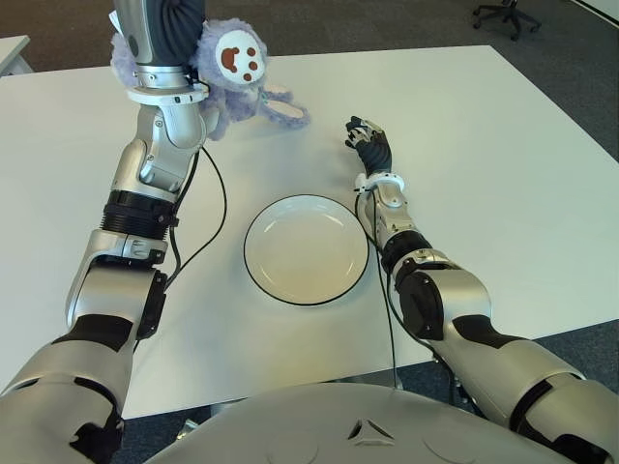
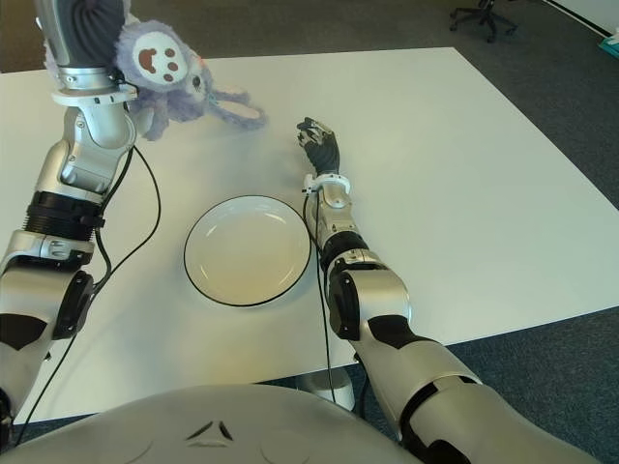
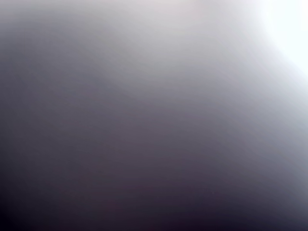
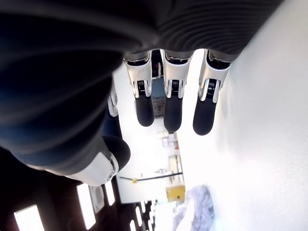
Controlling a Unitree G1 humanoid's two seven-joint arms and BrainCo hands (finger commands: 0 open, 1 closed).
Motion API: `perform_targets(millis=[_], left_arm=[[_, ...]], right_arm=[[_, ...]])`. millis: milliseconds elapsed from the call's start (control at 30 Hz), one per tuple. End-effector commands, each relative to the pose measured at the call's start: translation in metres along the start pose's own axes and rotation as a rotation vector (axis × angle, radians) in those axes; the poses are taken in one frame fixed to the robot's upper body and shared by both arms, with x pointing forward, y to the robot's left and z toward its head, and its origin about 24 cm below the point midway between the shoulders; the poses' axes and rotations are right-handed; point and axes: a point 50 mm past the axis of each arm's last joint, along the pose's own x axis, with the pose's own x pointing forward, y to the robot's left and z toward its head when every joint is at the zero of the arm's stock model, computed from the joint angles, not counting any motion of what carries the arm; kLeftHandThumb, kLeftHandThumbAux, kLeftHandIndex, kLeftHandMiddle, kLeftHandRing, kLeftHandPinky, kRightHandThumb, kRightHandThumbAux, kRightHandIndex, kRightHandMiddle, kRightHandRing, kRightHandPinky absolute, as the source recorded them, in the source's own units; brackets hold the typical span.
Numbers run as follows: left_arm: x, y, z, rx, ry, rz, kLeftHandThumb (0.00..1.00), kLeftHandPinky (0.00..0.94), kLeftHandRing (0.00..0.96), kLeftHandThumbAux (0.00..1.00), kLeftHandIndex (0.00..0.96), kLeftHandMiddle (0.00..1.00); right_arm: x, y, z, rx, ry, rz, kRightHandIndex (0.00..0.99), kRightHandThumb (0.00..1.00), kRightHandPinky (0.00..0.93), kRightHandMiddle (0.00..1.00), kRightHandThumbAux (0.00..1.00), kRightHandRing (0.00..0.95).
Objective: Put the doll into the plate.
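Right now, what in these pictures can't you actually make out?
- Left hand: its fingers, cut by the top edge in both eye views.
- Left wrist view: only a grey blur.
- Doll's body: partly behind the left forearm.
- Plate and right hand: plainly visible.

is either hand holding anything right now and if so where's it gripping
The left hand is up at the doll at the table's far left, apparently gripping its body, though the fingers are hidden. The right hand, beyond the plate, holds nothing.
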Motion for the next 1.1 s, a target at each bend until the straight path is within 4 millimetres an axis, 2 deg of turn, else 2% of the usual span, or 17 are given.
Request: perform_targets(millis=[33,500,1100], left_arm=[[0.006,-0.002,0.010,-0.016,-0.054,-0.025,0.856,0.839,0.841,0.664,0.399,0.539],[0.010,-0.003,0.027,-0.061,-0.105,-0.046,0.857,0.837,0.837,0.663,0.401,0.542],[0.002,-0.002,0.051,-0.029,-0.204,-0.078,0.856,0.821,0.832,0.664,0.403,0.543]], right_arm=[[-0.041,-0.017,-0.078,0.013,0.332,-0.071,0.401,0.690,0.238,0.154,0.734,0.160],[-0.041,-0.018,-0.079,0.015,0.332,-0.070,0.401,0.689,0.246,0.159,0.735,0.168],[-0.042,-0.018,-0.079,0.012,0.330,-0.063,0.400,0.689,0.230,0.158,0.733,0.161]])
